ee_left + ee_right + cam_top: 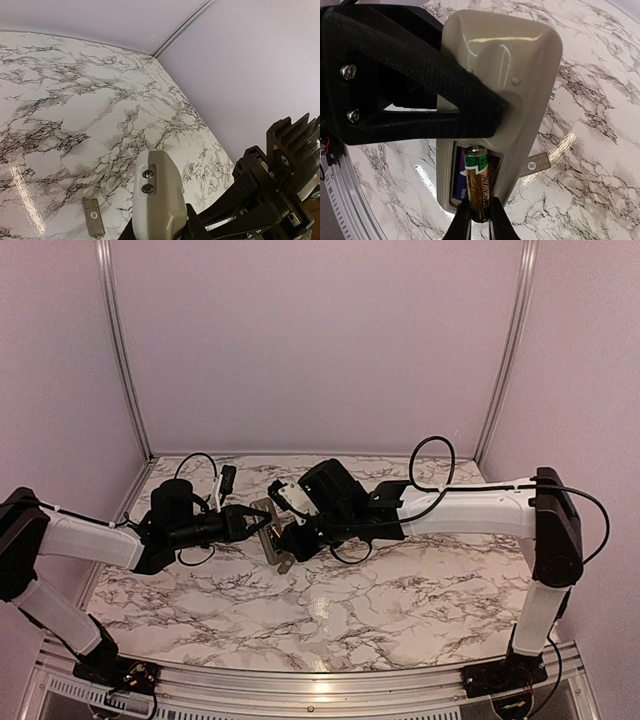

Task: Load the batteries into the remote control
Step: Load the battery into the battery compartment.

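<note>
You saw a grey-beige remote control (520,75), a gold-brown battery (479,190) with a green end, and a white desk (420,590) veined black.

The remote (520,75) shows its greyish back, battery compartment open. A purple-labelled battery (459,182) lies inside; a gold battery (478,190) leans partly in beside it.

- A marble-patterned table (420,600), white with dark grey veins, fills the middle of the top view.
- A plain lilac back wall (320,340) stands at 12 o'clock, with matching side walls at 9 o'clock (50,370) and 3 o'clock (590,360).
- Silvery metal posts rise at 11 o'clock (122,350) and 1 o'clock (505,350).
- A ribbed metal rail (300,695) edges the table at 6 o'clock.
- The glossy top shows a soft glare (320,605) just below centre.
</note>
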Tool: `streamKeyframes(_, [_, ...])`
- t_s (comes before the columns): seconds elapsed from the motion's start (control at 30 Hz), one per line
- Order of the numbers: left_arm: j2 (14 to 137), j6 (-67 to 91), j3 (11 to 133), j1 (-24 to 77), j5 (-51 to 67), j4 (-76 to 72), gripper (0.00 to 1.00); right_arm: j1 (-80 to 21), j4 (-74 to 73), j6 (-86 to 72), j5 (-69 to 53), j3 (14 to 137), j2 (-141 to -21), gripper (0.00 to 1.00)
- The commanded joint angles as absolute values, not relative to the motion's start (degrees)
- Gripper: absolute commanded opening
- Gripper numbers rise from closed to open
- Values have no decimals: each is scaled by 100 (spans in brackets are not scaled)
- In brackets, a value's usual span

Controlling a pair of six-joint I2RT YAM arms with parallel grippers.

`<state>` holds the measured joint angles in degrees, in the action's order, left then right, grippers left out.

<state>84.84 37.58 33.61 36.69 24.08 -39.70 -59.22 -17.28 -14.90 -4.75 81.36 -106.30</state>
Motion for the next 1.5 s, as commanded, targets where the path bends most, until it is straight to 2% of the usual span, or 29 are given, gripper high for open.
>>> streamKeyframes(0.0, [8542,3541,3592,3779,2444,-3824,0,-5915,-1847,-1379,-447,8508,-10839,13])
streamKeyframes(0.27, [8609,3461,3680,3854,2392,-3704,0,-5911,-2064,-1370,-282,8745,-10995,15])
streamKeyframes(0.43, [8622,3500,3661,3867,2415,-3728,0,-5914,-2103,-1333,-283,8754,-11030,4])
streamKeyframes(0.5, [8613,3510,3664,3864,2380,-3716,0,-5915,-2150,-1328,-323,8773,-11045,3])
streamKeyframes(0.57, [8622,3496,3698,3867,2347,-3660,0,-5915,-2228,-1342,-366,8843,-11100,8])
streamKeyframes(0.8, [8628,3520,3723,3873,2344,-3666,0,-5942,-2638,-1421,-265,9179,-11442,10])
streamKeyframes(1.07, [8555,3563,3626,3867,2388,-3911,0,-5865,-2502,-1607,-646,9006,-11389,19])
streamKeyframes(1.27, [8474,3446,3552,3867,2326,-3959,0,-5735,-1878,-1760,-766,8358,-10784,19])
streamKeyframes(1.47, [8583,3090,3705,3867,2052,-3569,0,-5592,-1125,-1862,-853,7529,-10212,32])
